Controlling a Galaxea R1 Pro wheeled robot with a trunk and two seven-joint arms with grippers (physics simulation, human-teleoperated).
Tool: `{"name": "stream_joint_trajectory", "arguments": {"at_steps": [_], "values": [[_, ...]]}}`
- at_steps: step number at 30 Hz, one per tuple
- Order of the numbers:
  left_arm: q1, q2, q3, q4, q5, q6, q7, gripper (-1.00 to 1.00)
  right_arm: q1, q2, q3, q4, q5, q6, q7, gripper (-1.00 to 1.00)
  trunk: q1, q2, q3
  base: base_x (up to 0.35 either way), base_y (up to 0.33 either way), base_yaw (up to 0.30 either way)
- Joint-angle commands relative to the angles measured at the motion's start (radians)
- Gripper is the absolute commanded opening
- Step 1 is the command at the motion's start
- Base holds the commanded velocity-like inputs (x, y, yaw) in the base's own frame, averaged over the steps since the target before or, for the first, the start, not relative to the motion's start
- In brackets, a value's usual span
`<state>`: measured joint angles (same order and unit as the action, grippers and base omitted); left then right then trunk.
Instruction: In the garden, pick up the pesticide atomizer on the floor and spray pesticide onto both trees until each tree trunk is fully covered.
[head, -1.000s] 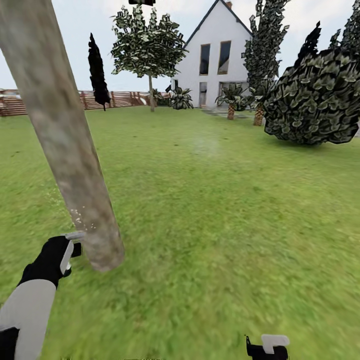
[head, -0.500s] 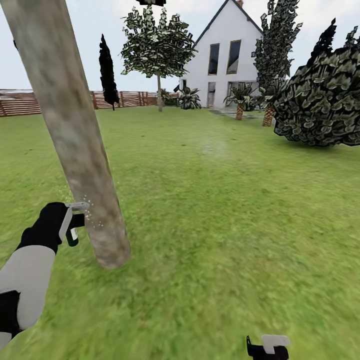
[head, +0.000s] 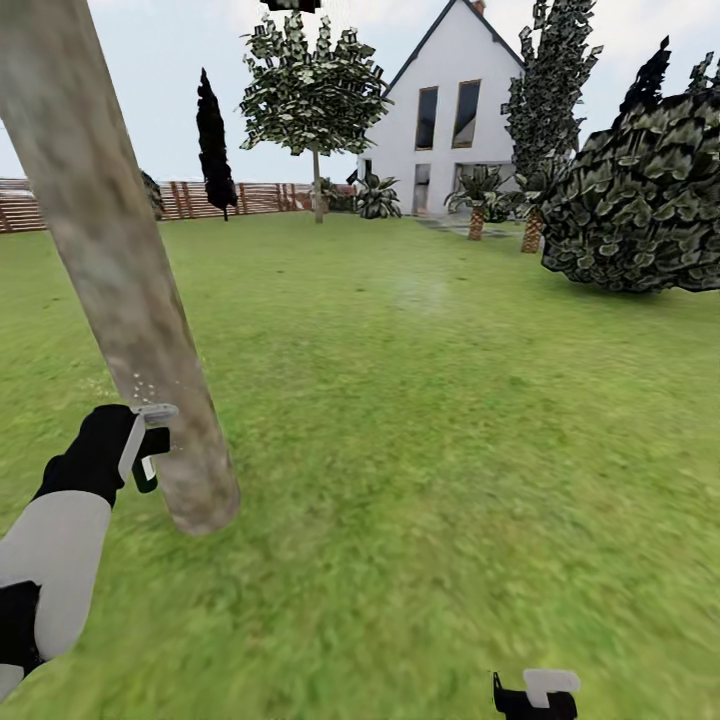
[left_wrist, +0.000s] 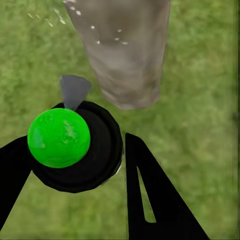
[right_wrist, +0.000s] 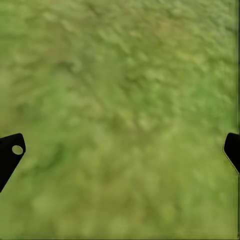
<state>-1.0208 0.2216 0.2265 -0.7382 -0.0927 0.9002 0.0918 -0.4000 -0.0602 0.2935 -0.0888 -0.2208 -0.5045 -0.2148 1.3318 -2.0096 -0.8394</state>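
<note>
While the left gripper (left_wrist: 75, 165) clamps the pesticide atomizer (left_wrist: 75, 145) between its black fingers (left_wrist: 150, 195), the bottle's green-topped black cap faces the wrist camera and its grey nozzle (left_wrist: 74, 91) points at the foot of the tree trunk (left_wrist: 127, 50), just beside it. In the head view the left gripper (head: 145, 445) sits right at the trunk (head: 120, 270), which leans up and away to the left, white specks dotting the bark near the nozzle. Open lawn (head: 430, 430) runs wide to the right and ahead, out to the second tree (head: 315, 95), the fence (head: 250, 197) and the house (head: 445, 110). Low at the right, the right gripper (head: 535, 695) hangs with its fingertips (right_wrist: 10, 155) spread wide, empty over grass. Since half a second ago the view has shifted a touch; the arm stays put.
</note>
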Motion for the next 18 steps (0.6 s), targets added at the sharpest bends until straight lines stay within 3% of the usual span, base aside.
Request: {"name": "stream_joint_trajectory", "arguments": {"at_steps": [1, 11, 18], "values": [[-0.001, -0.001, 0.002, -0.001, -0.01, 0.005, -0.004, -1.0, 0.0, 0.0, 0.009, 0.0, -0.008, -0.002, -0.003, 1.0, 0.0, 0.0, -0.001, -0.001, -0.274, 0.0], [-0.005, -0.002, 0.003, 0.0, -0.01, 0.005, -0.004, -1.0, 0.0, 0.0, 0.009, 0.0, -0.008, -0.002, -0.003, 1.0, 0.0, 0.0, -0.001, 0.131, -0.255, 0.219], [-0.003, -0.002, 0.002, 0.0, -0.011, 0.005, -0.003, -1.0, 0.0, 0.0, 0.009, 0.0, -0.008, -0.002, -0.003, 1.0, 0.0, 0.0, -0.001, 0.213, -0.201, 0.035]]}}
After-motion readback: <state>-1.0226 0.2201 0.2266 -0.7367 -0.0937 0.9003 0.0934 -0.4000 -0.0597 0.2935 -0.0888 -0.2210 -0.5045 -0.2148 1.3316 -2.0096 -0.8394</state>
